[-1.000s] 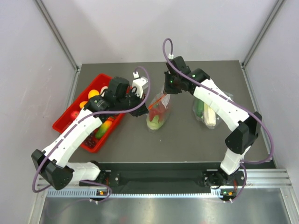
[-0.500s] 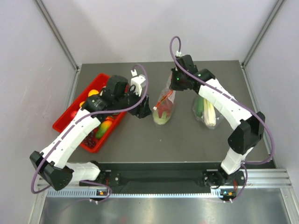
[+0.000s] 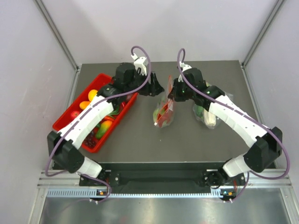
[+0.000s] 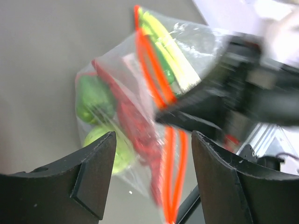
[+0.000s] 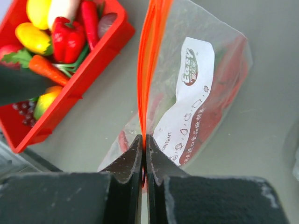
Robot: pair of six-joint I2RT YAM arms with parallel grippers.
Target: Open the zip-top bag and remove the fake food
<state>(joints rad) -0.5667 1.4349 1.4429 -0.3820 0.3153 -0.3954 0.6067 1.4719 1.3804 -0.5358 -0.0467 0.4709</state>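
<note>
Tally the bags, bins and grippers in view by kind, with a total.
Clear plastic bags: 2, zip-top bag and leek bag
Red bin: 1
Grippers: 2, left gripper open, right gripper pinching the zip strip
Total: 5

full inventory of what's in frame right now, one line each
bag: 1, clear with an orange-red zip strip, table centre
food: red chilies and green pieces, count unclear, inside bag
leek bag: 1, clear, right of bag, partly under right arm
tray: 1, red, table left
toy produce: several, red, yellow and orange, in tray
table: 1, dark grey
left arm: 1, white and black, reaching over tray
right arm: 1, white and black, reaching over leek bag
left jaws: open, close to bag
right jaws: shut on bag's strip
</note>
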